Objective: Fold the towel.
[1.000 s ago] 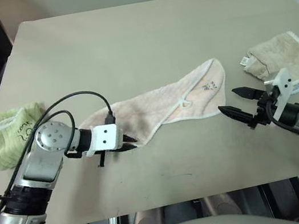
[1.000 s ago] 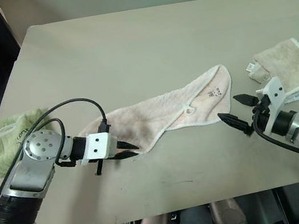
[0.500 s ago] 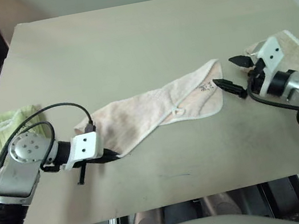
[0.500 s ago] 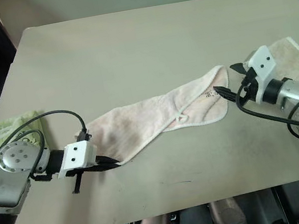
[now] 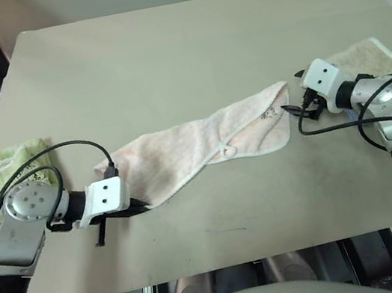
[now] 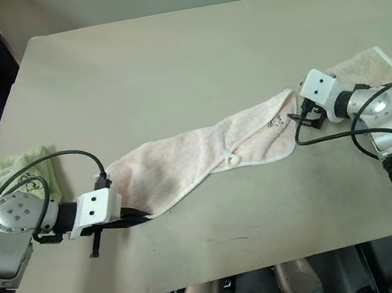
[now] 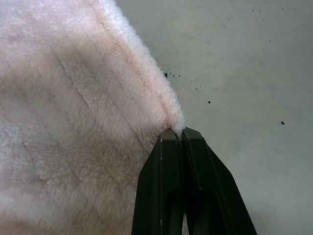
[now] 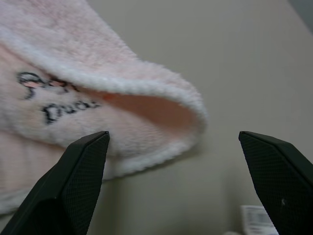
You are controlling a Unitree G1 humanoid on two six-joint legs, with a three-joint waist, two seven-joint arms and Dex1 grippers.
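One pale pink towel [image 5: 203, 144] stretched long across the table [image 5: 164, 53].
White-trimmed, lightly rumpled; left tool [image 5: 144, 205] clenched on its near-left corner, right tool [image 6: 298, 115] spread wide at its embroidered right end.

pale pink towel [image 5: 203, 141], white trim, beige table [image 5: 164, 53]

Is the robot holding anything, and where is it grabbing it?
The left gripper is shut on the pink towel, pinching its near-left edge. The right gripper is open by the far-right corner, holding nothing.
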